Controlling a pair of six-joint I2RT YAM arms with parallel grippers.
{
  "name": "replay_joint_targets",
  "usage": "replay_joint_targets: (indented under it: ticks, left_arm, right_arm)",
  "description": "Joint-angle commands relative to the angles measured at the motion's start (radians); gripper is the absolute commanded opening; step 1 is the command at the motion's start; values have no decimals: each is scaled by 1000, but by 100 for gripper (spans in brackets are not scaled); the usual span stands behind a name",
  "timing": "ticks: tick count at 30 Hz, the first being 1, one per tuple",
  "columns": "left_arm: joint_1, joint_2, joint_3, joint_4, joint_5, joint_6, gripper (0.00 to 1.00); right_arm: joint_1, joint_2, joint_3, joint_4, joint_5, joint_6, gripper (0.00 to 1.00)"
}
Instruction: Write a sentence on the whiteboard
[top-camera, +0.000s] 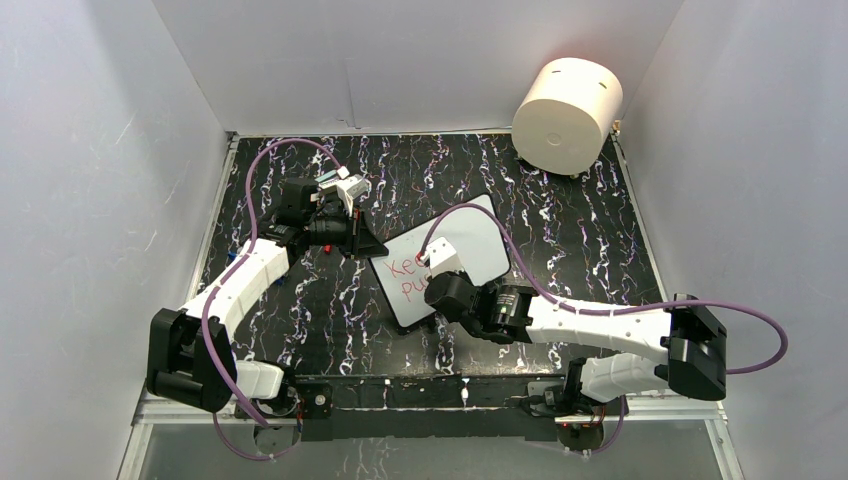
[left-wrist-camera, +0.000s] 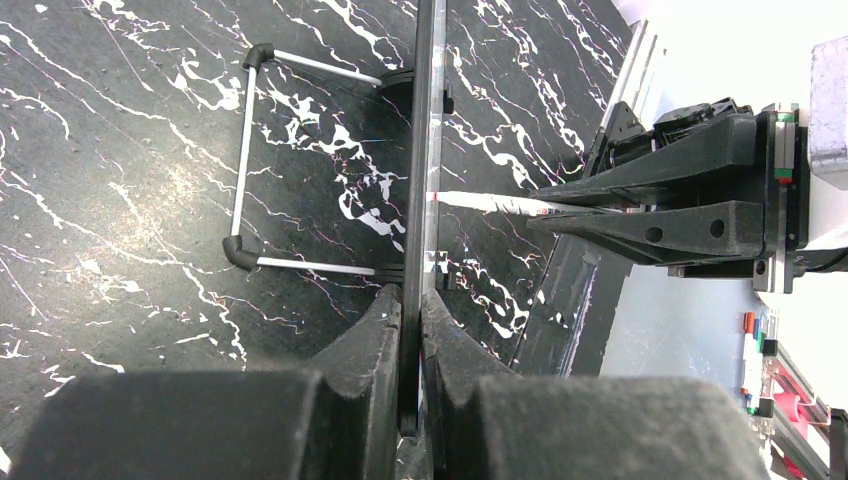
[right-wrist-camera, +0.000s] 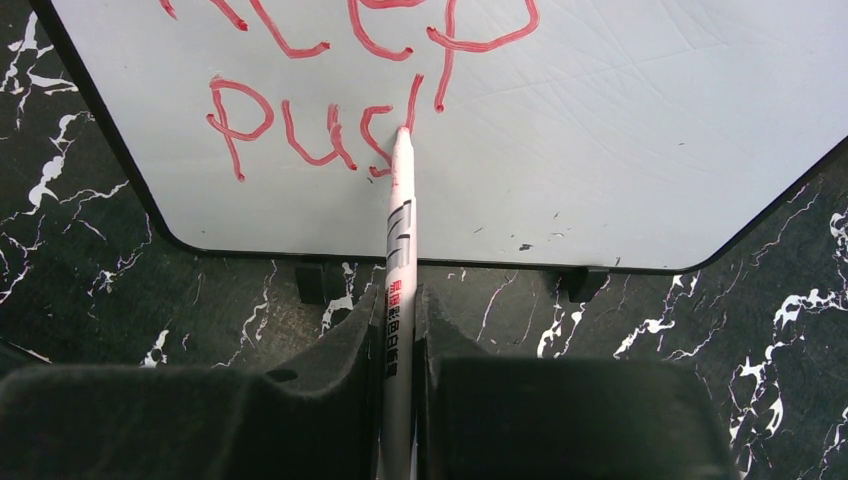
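The whiteboard (top-camera: 478, 238) stands tilted on the black marbled table, white with a thin black rim. My left gripper (left-wrist-camera: 412, 295) is shut on its edge, which runs edge-on up the left wrist view (left-wrist-camera: 422, 150). My right gripper (right-wrist-camera: 400, 300) is shut on a white marker (right-wrist-camera: 400, 220). The marker's red tip touches the board (right-wrist-camera: 620, 120) at the second line of the sentence (right-wrist-camera: 300, 130). Red letters read "Keep" above and "pus" plus one more stroke below. From above, the left gripper (top-camera: 372, 246) is at the board's left edge and the right gripper (top-camera: 430, 268) is over its lower part.
A cream cylinder (top-camera: 567, 113) lies at the back right corner. A wire stand (left-wrist-camera: 240, 160) sticks out behind the board. White walls close in the table on three sides. The right arm's purple cable (top-camera: 500, 235) arcs over the board.
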Motion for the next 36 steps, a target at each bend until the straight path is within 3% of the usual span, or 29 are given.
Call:
replay_joint_targets:
  ticks: [1,36]
  left_arm:
    - [-11,32,-9,-75,-95,32,0]
    - [-11,27,-11,-75,-102,32,0]
  right_arm:
    - [-21,4,37,32,59,8,0]
    - [-34,-13,0,-65,7,83,0]
